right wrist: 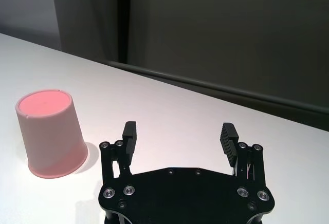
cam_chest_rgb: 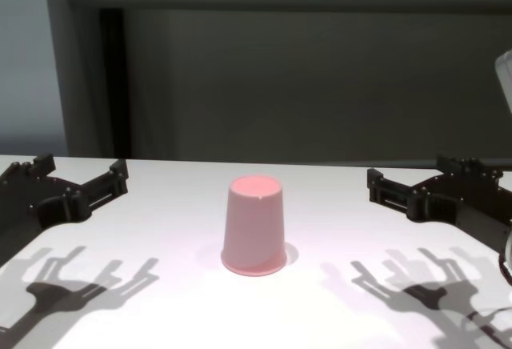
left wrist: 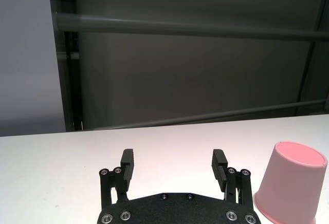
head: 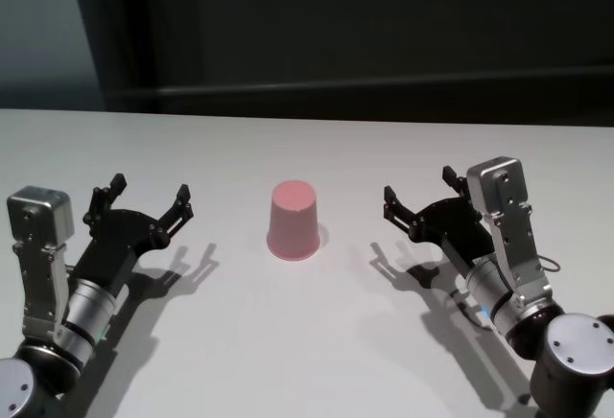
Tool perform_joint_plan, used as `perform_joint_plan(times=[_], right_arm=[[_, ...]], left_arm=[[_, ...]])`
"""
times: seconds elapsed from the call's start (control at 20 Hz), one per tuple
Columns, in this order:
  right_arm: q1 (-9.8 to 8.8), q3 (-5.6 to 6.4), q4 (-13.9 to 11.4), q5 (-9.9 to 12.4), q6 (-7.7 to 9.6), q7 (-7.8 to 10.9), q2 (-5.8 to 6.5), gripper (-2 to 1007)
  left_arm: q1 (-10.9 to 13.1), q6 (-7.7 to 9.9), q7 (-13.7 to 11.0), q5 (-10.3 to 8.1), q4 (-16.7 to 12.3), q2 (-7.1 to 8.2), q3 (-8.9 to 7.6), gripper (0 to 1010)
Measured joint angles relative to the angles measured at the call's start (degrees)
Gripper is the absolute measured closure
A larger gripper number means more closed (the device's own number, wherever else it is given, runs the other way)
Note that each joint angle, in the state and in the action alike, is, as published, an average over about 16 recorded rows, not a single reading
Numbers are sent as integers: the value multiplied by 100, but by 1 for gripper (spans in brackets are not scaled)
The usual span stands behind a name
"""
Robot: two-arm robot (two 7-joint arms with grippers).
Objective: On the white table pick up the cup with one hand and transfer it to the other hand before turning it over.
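Cup (head: 294,220): pink, upside down on white table (head: 307,341), midway between left gripper (head: 150,197) and right gripper (head: 419,190), both with fingers spread, empty.

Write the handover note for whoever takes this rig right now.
Left gripper: open, empty, hovering over the white table, left of the cup.
Right gripper: open, empty, hovering right of the cup.
Pink cup: standing upside down, wide rim on the table, between both grippers, touched by neither.
Done: nothing yet.
Left: pick it up, pass it to the other gripper, turn it over.
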Motion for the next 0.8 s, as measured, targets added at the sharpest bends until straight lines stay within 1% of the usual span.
perform_joint_plan(times=[0.45,0.8], right_arm=[[-347,202,-116,-109,-139,-173,-22,3],[-515,331,-98,-239,-263,-307,-88,3]], left_arm=[[0,0,0,0,0,0,0,10],[0,0,0,0,0,0,0,10]])
